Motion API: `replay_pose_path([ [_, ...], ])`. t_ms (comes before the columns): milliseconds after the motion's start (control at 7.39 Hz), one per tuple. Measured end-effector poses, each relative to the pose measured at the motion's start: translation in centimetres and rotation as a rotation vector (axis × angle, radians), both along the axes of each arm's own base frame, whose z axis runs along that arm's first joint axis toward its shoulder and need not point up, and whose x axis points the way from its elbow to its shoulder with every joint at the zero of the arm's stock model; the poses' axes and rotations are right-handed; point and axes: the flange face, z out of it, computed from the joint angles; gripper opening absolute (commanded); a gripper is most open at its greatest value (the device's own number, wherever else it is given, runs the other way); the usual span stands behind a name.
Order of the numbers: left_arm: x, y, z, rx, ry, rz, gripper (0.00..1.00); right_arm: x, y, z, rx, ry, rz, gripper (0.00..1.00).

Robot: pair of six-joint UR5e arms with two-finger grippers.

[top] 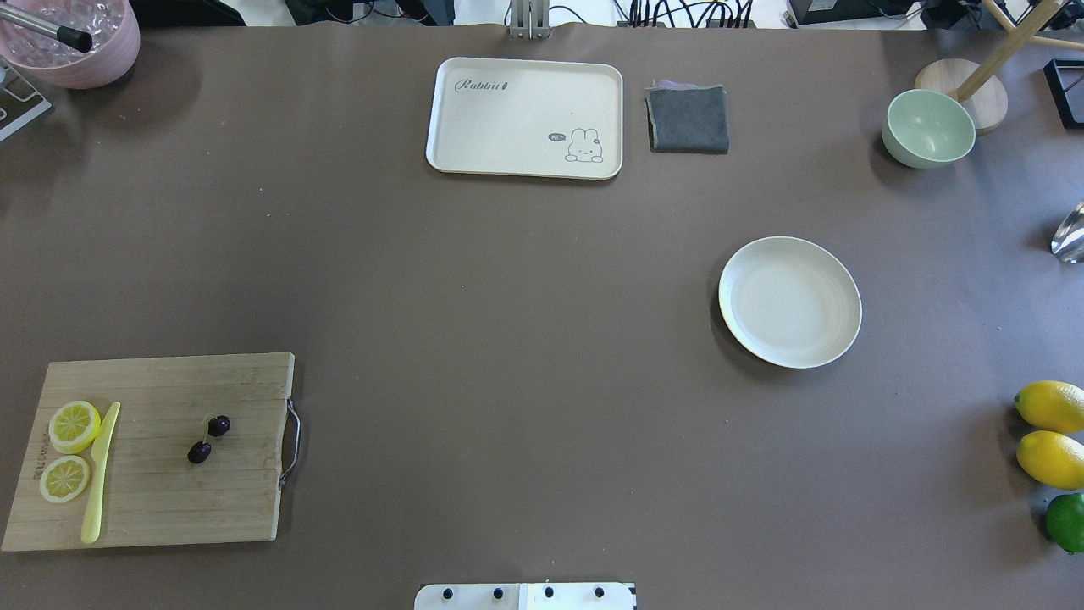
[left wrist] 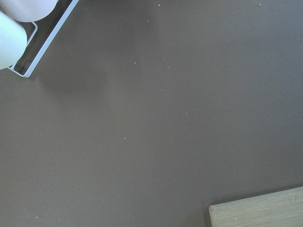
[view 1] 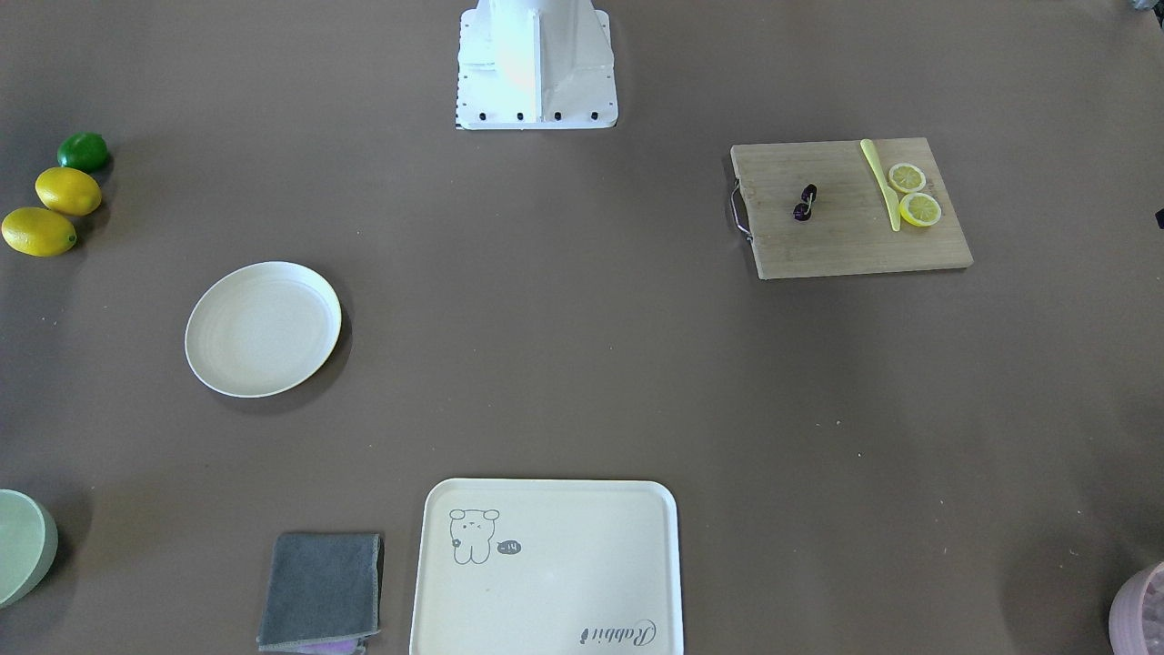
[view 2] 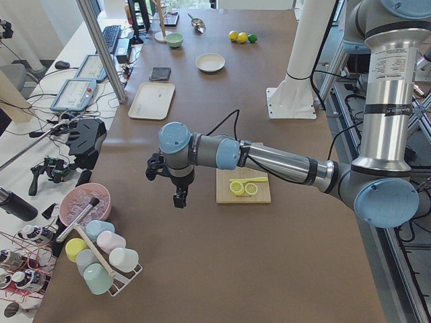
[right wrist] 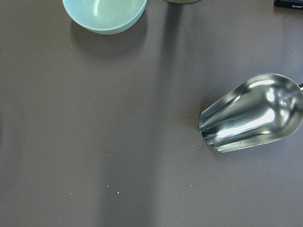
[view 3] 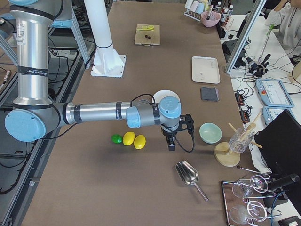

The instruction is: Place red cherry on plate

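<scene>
On the bench [top: 508, 339], nothing is gripped yet. The task reads as not started.

- Left hand [view 2: 179, 198]: it hangs above bare bench just off the cutting board's outer end. Its wrist view catches only a corner of the board. It shows only in the side view, so I cannot tell whether it is wide or narrow.
- Right hand [view 3: 171, 143]: it is at the far opposite end, over bare bench near the green bowl [right wrist: 104, 14] and the metal scoop [right wrist: 253, 113]. I cannot tell its width either.
- Cutting board [top: 161, 508]: wooden, on the robot's left side near the base edge.
- Plate [top: 789, 302]: it has nothing on it and sits in the right half, well apart from the board.
- Knife [top: 100, 474] and lemon slices [top: 74, 425]: they lie at the board's outer end, clear of the target.
- Red cherry [top: 218, 425]: it sits mid-board toward the handle end, two dark fruits joined by a thin stem, touching nothing else.

Handling, my read:
- The cherry is very light, the fruits are round and probably smooth, and the pair will likely roll or squirt out under an off-centre pinch.
- The stem looks too thin and floppy to trust.
- Close on one fruit across its widest part, or straddle both.
- It sits low, so the fingertips must come almost down to the wood.
- Light squeeze, narrow opening. The shallow rim may let it roll on release.
</scene>
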Motion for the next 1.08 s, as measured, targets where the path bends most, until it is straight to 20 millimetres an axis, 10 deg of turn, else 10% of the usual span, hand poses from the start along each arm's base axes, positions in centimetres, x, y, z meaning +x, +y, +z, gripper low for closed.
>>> replay_pose_path([
  [1083,0.5,-0.4,-1.2,0.108,0.018,0.006,0.98,-0.5,0.9,1.1,0.092,0.0,-0.013,1.0],
])
